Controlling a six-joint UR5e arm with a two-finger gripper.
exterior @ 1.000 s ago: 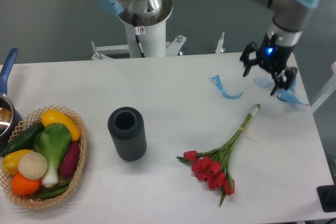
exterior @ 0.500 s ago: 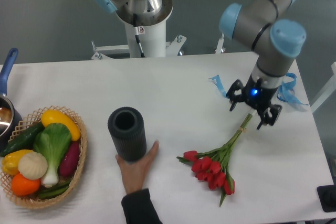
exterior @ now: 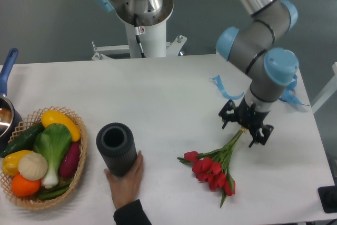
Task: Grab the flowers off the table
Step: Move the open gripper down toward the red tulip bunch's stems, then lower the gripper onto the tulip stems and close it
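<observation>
The flowers (exterior: 215, 168), a bunch of red tulips on long green stems, lie on the white table (exterior: 174, 93) at the front right, heads toward the near edge and stems running up and right. My gripper (exterior: 245, 128) hangs open directly over the upper part of the stems, one finger on each side of them. The pale stem ends are hidden beneath the gripper body.
A person's hand (exterior: 126, 182) holds a dark ribbed cylinder (exterior: 115, 149) at the front centre. A wicker basket (exterior: 45, 156) of vegetables sits at the left, with a pot (exterior: 6, 110) behind it. Blue ribbon pieces (exterior: 224, 89) lie near the arm at the back right.
The gripper has travelled from the back right down and left onto the flower stems. A hand came in from the front and slid the dark cylinder left.
</observation>
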